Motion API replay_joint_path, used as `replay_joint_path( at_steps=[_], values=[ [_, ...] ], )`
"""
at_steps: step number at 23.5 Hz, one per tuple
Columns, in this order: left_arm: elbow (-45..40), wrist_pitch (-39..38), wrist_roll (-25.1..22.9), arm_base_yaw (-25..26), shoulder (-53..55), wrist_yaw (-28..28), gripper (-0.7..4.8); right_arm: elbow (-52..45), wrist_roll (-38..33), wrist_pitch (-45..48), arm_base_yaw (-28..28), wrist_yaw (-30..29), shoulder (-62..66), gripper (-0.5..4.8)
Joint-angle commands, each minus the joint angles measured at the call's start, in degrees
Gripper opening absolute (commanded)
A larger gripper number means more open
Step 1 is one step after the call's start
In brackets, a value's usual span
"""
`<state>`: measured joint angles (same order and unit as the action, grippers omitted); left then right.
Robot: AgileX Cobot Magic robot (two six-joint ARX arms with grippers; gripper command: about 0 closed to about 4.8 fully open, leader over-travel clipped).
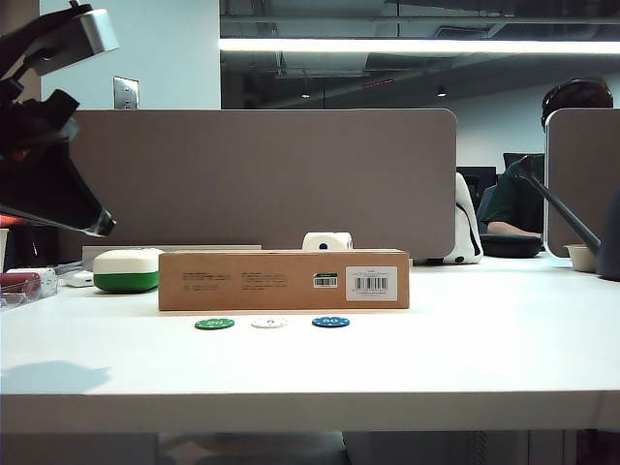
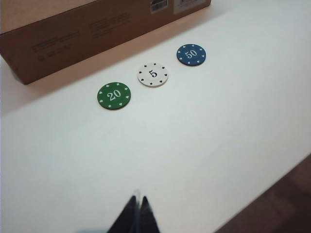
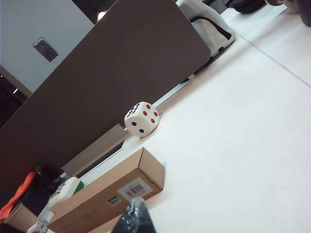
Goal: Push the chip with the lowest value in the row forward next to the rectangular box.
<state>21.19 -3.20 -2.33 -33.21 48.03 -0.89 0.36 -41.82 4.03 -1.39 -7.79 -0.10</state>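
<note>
Chip [image 2: 153,74] marked 5 in L wrist and exterior views; both end effectors [image 2: 137,216] [image 3: 134,217] narrow, fingers together, above table.

A ceiling light strip [image 1: 417,46] glares overhead. The white table [image 1: 465,349] is brightly lit; the rectangular box [image 1: 283,280] casts a soft shadow toward the chips. Both wrist views are slightly soft.

Bare table [image 1: 465,349] in front of chip row [image 1: 270,323], wide approach. Narrow strip only btwn white chip [image 2: 153,74] & rectangular box [image 1: 283,280]. Green chip [image 2: 113,95], blue chip [image 2: 191,54] flank close. Left gripper [image 2: 137,216], right gripper [image 3: 134,218] aloft, fingers together.
</note>
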Motion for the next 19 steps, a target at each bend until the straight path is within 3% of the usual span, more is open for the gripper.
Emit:
replay_joint_path(
  at_steps=[1, 7, 12, 15, 17, 19],
  values=[
    [0.26, 0.72, -0.26, 0.11, -0.66, -0.33, -0.05, 0.7, 1.16, 0.37, 0.0, -1.79, 0.11, -0.06],
    [0.24, 0.72, -0.24, 0.11, -1.51, -0.37, -0.05, 4.72, 3.3, 0.13, 0.02, 3.63, 0.63, -0.06],
    [0.22, 0.72, -0.24, 0.11, -1.51, -0.39, -0.05, 9.55, 3.69, 0.11, 0.02, 3.17, 4.85, -0.06],
    [0.22, 0.7, -0.24, 0.11, -1.51, -0.35, -0.05, 15.37, 7.45, 0.15, 0.02, 4.46, 10.73, -0.06],
    [0.17, 0.7, -0.24, 0.09, -1.51, -0.39, -0.05, 19.3, 7.82, 1.73, -0.02, 3.26, 19.58, -0.06],
    [0.17, 0.7, -0.24, 0.09, -1.51, -0.39, -0.05, 21.88, 7.78, 3.93, -0.77, -1.68, 27.89, -0.06]
  ],
)
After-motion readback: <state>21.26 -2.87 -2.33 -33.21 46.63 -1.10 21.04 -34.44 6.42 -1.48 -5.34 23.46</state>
